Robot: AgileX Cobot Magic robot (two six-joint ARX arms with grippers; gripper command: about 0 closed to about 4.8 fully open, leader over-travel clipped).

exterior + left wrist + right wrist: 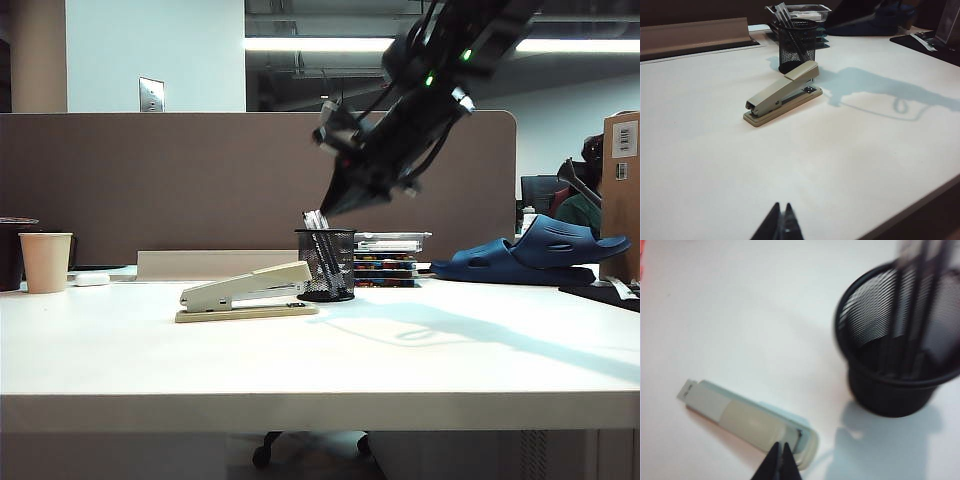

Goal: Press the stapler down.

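Observation:
The long beige stapler [245, 290] lies on the white table [320, 360], its raised end beside a black mesh pen cup [326, 265]. My right gripper [327, 212] comes down from the upper right and hangs shut above that raised end and the cup, apart from both. In the right wrist view the shut right gripper [779, 445] shows over the end of the stapler [747, 422] nearest the cup [895, 365]. My left gripper [781, 205] is shut and empty, low over the bare table, far from the stapler [782, 92]. It does not show in the exterior view.
Pens stick up from the cup [797, 47]. Behind it stand stacked trays [388, 258]. A paper cup [46, 262] and a small white object [91, 280] sit at the far left, a blue slipper [535, 255] at the right. A brown partition [200, 180] closes the back.

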